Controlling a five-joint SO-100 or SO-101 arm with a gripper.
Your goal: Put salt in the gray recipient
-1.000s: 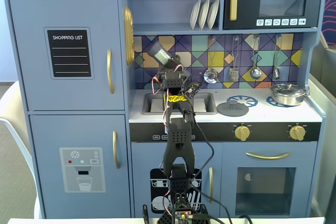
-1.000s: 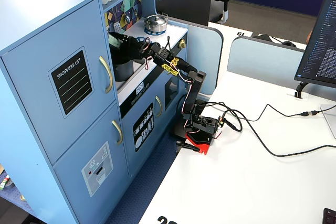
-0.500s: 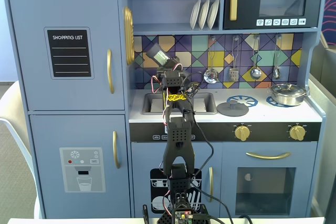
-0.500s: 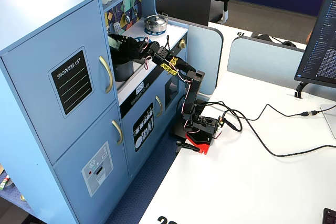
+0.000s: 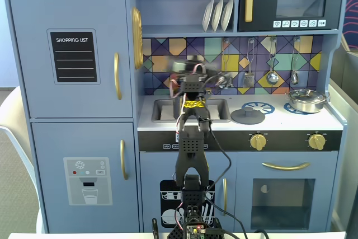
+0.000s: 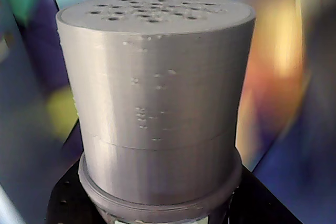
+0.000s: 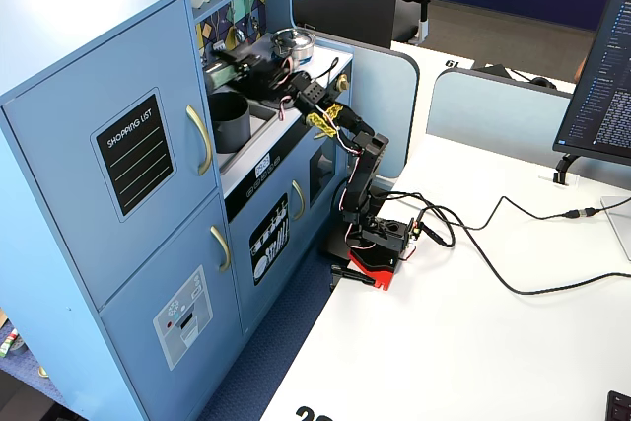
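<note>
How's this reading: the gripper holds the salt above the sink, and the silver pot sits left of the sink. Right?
Not quite. In a fixed view the silver pot sits right of the sink, not left. The rest stands: the gripper holds the salt above the sink.

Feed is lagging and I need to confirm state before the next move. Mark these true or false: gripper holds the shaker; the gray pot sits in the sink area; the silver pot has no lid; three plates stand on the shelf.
The gripper holds the salt shaker: true.
The gray pot sits in the sink area: true.
The silver pot has no lid: false, it is lidded.
Three plates stand on the shelf: true.
</note>
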